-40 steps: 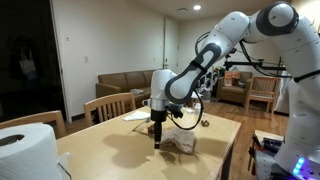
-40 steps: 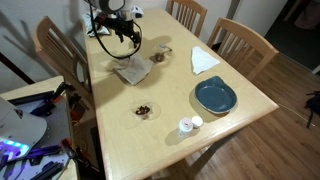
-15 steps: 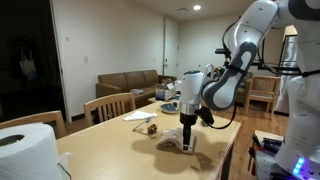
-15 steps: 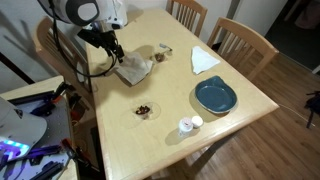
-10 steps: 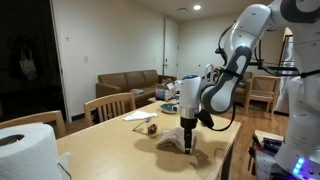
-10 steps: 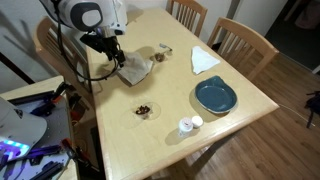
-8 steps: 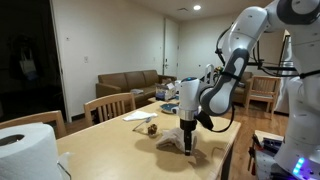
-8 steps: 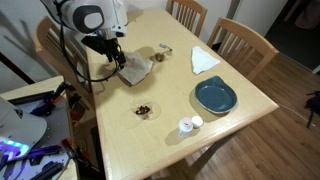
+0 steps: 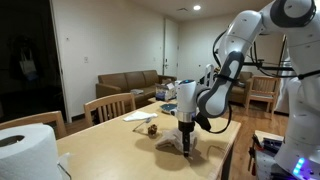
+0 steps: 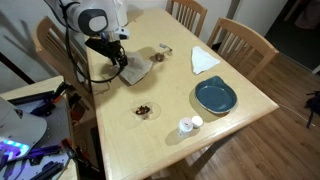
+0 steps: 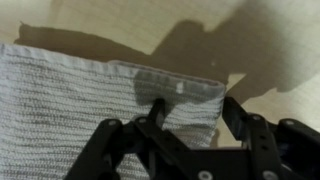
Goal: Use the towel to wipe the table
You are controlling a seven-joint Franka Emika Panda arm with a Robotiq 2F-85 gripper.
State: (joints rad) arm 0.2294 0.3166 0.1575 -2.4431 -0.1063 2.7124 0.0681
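A grey woven towel (image 10: 137,70) lies on the light wooden table (image 10: 175,85), near the edge by a chair; it also shows in an exterior view (image 9: 172,146). My gripper (image 10: 122,61) points straight down onto its corner, also seen in an exterior view (image 9: 185,146). In the wrist view the towel (image 11: 80,110) fills the left side with its hem on top. My gripper (image 11: 195,115) is closing on the towel's corner between its fingers, the right finger just off the cloth over bare table.
On the table are a blue plate (image 10: 215,96), a white napkin (image 10: 203,61), a small dish of dark bits (image 10: 144,110), a small white bottle (image 10: 186,125) and a small object (image 10: 160,55). Chairs (image 10: 240,40) ring it. A paper roll (image 9: 25,150) stands near the camera.
My gripper has moved a short way along the table; the arm's upper links have swung with it. Other objects have not moved.
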